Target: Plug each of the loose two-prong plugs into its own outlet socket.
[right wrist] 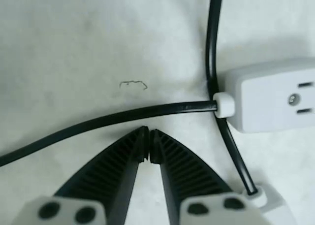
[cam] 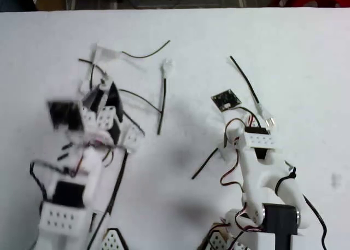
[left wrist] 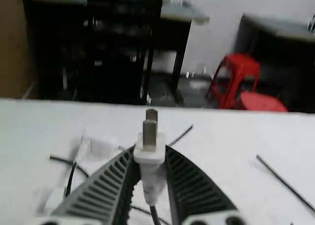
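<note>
Left gripper [left wrist: 149, 158] is pinching a white two-prong plug [left wrist: 148, 145] by its body, fingers closed in on both sides. The plug's long axis runs in line w/ the gripper, prongs pointing away from the wrist toward the far edge of the desk [cam: 306, 53], cord trailing back between the fingers. Right gripper [right wrist: 148, 144] is pressed together at the tips w/ nothing in it, just short of a black cord [right wrist: 98, 121] lying across the desk. That cord ends in a white outlet socket [right wrist: 275, 94], slots facing up. From the high view I count 3 more white cord ends loose on the desk: one near the right arm w/ two prongs showing [cam: 266, 115], one mid-desk [cam: 167, 67], one far left [cam: 106, 53]. For the last two I can't tell plug from socket.
</note>
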### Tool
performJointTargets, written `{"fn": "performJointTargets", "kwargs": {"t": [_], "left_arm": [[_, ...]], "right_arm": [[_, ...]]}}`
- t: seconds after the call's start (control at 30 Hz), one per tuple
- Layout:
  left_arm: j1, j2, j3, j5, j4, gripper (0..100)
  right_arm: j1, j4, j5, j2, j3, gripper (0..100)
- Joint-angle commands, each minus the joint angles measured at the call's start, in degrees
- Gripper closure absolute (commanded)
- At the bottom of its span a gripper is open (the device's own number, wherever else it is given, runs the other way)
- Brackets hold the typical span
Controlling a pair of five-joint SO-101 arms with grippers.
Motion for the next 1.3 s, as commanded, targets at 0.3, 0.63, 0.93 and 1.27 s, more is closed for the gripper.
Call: {"fn": "performJointTargets", "kwargs": {"t": [0.3,0.63,0.93,1.27], "left_arm": [[6.37,-19.03,3.69,0.0,-5.98,98],[17.89,-19.56,3.52,-0.44,-5.98,98],[18.33,-19.38,4.84,-0.44,-5.98,98],[17.89,-19.47,4.75,-0.44,-5.98,98]], "right_arm": [[-8.31,14.11,-0.62,-12.88,-16.88,97.8],[-38.55,40.13,-0.18,-27.56,-67.16,97.9],[-58.77,48.48,-0.09,-19.65,-83.78,97.9],[-49.89,36.88,5.01,-3.65,-83.52,97.9]]}}
